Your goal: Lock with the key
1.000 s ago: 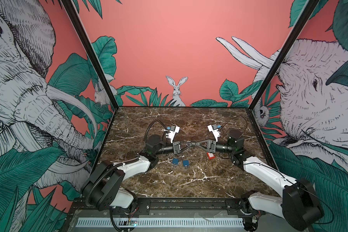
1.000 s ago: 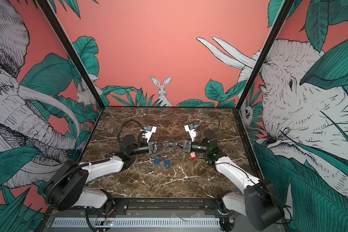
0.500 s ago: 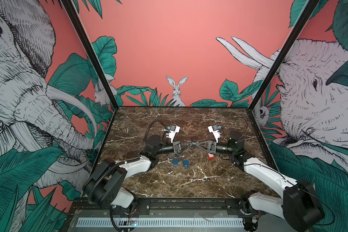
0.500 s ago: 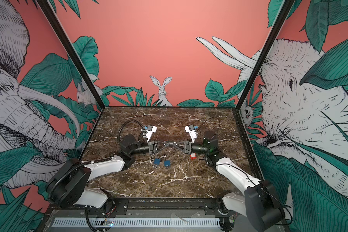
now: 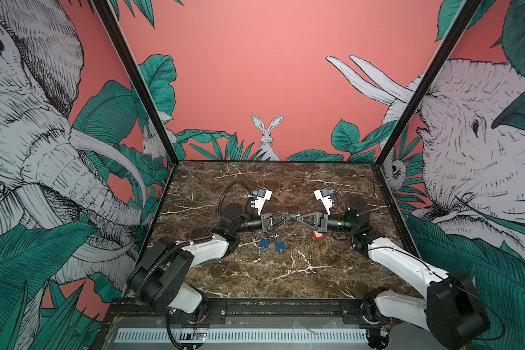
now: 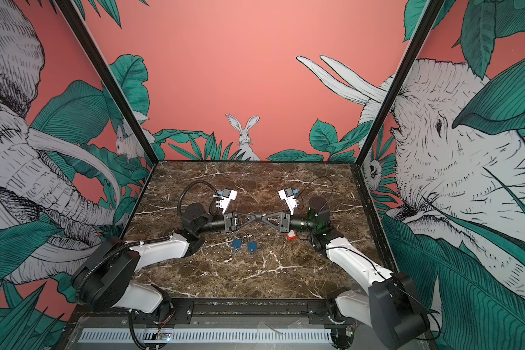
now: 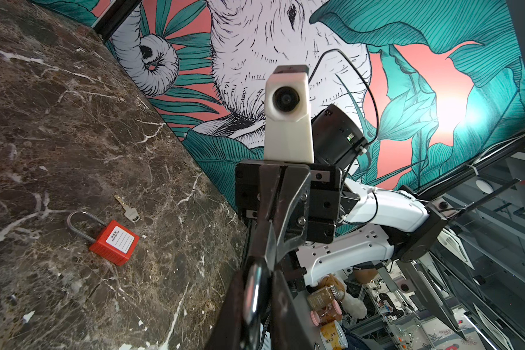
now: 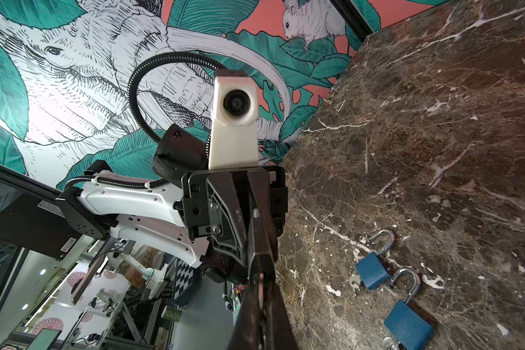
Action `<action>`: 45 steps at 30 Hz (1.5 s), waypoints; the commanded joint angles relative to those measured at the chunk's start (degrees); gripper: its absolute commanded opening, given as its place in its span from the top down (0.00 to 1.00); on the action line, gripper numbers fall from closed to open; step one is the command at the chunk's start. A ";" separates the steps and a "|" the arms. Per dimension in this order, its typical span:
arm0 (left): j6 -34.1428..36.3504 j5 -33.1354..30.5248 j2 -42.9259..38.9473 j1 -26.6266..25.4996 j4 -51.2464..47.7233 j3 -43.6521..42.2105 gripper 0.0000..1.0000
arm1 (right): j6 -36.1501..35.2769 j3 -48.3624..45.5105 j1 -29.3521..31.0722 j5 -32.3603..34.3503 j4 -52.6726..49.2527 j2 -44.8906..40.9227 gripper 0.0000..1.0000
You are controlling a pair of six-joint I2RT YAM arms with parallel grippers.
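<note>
**End effectors meet tip to tip above the bench, padlocks lying below**

In both top views the two arms reach in from the sides, and their tips come together over the middle of the marble bench (image 5: pixel 285 272), raised off its surface. The left end effector (image 5: pixel 290 216) is clenched on a thin, shiny, curved metal piece (image 7: pixel 252 291). This shows between its fingers in the left wrist view, but I cannot tell what it belongs to. The right end effector (image 5: pixel 299 218) is fully clenched, with its fingers pressed together and its tip right against the left one. Whether it pinches anything cannot be made out.

Three padlocks lie on the bench under the arms. Two blue padlocks (image 5: pixel 265 243) (image 5: pixel 280 247) sit side by side just below the left end effector's wrist. The right wrist view shows both with their shackles swung open and a bit of metal at the base of each body. A red padlock (image 7: pixel 114 242) with a white label lies flat beneath the right wrist, its shackle seated in the body. A loose silver key (image 7: pixel 127 209) rests on the bench just beside the red padlock, not touching it.
</note>
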 commanded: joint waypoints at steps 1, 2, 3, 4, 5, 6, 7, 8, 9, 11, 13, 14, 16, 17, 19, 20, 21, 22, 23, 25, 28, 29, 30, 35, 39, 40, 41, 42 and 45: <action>-0.76 1.46 0.19 -0.24 2.14 1.63 0.99 | 0.76 -0.46 0.05 -0.15 5.58 0.50 1.00; -0.90 1.57 0.30 -0.24 2.14 1.81 0.98 | 0.83 -0.47 0.05 -0.13 5.62 0.57 1.00; -0.97 1.66 0.37 -0.24 2.21 1.90 0.97 | 0.85 -0.59 0.09 -0.33 5.70 0.72 1.00; -1.13 1.83 0.41 -0.33 2.42 1.90 0.96 | 0.90 -0.55 0.13 -0.35 5.88 0.76 1.00; -1.28 1.99 0.46 -0.33 2.59 1.90 0.95 | 0.84 -0.59 0.13 -0.44 5.73 0.89 1.00; -1.36 2.01 0.41 -0.40 2.72 1.90 0.92 | 0.80 -0.60 0.13 -0.40 5.72 1.06 1.00; -1.38 2.08 0.41 -0.39 2.82 1.87 0.91 | 0.79 -0.68 0.13 -0.35 5.79 1.17 1.00; -1.36 2.02 0.33 -0.42 2.86 1.84 0.89 | 0.76 -0.72 0.13 -0.31 5.70 1.30 1.00; -1.37 2.10 0.35 -0.42 2.84 1.82 0.88 | 0.72 -0.79 0.13 -0.23 5.96 1.52 1.00; -1.42 2.21 0.24 -0.60 2.99 1.86 0.86 | 0.81 -0.89 0.12 -0.21 6.27 1.84 1.00; -1.31 2.19 0.15 -0.68 2.86 1.82 0.84 | 0.81 -0.83 0.09 -0.18 6.39 2.13 1.00; -1.29 2.19 0.15 -0.68 2.81 1.82 0.83 | 0.93 -0.80 0.13 -0.14 6.36 2.24 1.00; -1.24 2.38 0.07 -0.74 2.77 1.82 0.81 | 0.88 -0.79 0.13 -0.05 6.44 2.46 1.00; -1.31 2.41 0.06 -0.77 2.80 1.83 0.80 | 0.90 -0.73 0.13 -0.04 6.41 2.57 1.00; -1.18 2.46 -0.02 -0.77 2.69 1.82 0.78 | 0.89 -0.73 0.13 -0.10 6.41 2.68 1.00; -1.15 2.48 -0.09 -0.76 2.68 1.86 0.79 | 0.88 -0.68 0.13 -0.04 6.41 2.69 1.00; -1.08 2.52 -0.04 -0.77 2.68 1.82 0.79 | 0.89 -0.65 0.13 -0.04 6.32 2.84 1.00; -1.04 2.50 -0.09 -0.75 2.66 1.82 0.79 | 0.89 -0.64 0.13 -0.07 6.30 2.92 1.00; -0.98 2.47 -0.09 -0.86 2.67 1.82 0.79 | 0.89 -0.66 0.13 -0.15 6.32 3.03 1.00; -0.97 2.38 0.02 -0.82 2.77 1.71 0.79 | 0.90 -0.73 0.13 -0.20 6.31 3.19 1.00; -1.06 2.36 -0.20 -0.92 2.95 1.69 0.81 | 0.73 -0.73 0.13 0.01 5.93 3.50 1.00; -1.06 2.28 -0.28 -0.94 3.08 1.57 0.81 | 0.56 -0.58 0.13 0.13 5.44 3.63 1.00; -1.15 2.30 -0.37 -0.90 3.11 1.59 0.82 | 0.40 -0.41 0.12 0.29 4.76 3.88 1.00; -1.06 2.36 -0.50 -0.99 3.23 1.55 0.89 | 0.10 -0.20 0.13 1.02 3.87 5.11 1.00; -0.80 2.20 -0.40 -1.00 2.90 1.46 1.00 | 0.28 -0.02 0.13 1.51 3.86 5.46 1.00; -0.58 1.62 -0.63 -1.03 2.32 1.36 1.00 | 0.29 -0.05 0.05 1.73 3.71 5.44 1.00; -0.04 1.00 -0.91 -1.03 1.58 1.13 1.00 | 0.12 -0.09 -0.03 1.95 3.43 5.31 1.00; 0.49 0.64 -1.14 -1.04 1.13 0.87 1.00 | -0.06 -0.08 -0.04 1.99 3.18 5.23 1.00; 1.97 -0.31 -2.12 -0.85 -0.72 0.50 1.00 | 0.02 -0.46 -0.55 1.99 3.47 5.05 1.00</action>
